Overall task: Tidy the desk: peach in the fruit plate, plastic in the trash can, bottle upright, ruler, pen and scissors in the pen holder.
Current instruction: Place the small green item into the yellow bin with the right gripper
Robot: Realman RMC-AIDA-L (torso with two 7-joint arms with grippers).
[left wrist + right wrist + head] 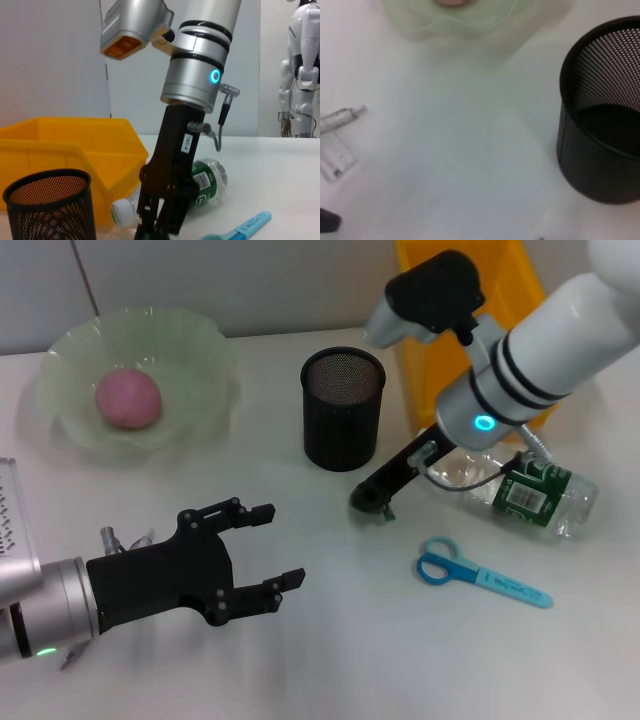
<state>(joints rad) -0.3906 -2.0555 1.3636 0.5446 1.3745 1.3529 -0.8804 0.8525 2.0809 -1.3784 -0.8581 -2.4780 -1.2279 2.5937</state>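
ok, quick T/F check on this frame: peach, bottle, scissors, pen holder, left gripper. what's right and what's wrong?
1. The peach lies in the fruit plate. True.
2. The bottle stands upright. False: it lies on its side on the table, in front of the yellow bin.
3. The scissors are in the pen holder. False: they lie flat on the table, apart from the holder.
4. The pen holder holds nothing that shows. True, in the head and right wrist views.
5. The left gripper is shut on a pen. False: it is open and empty.
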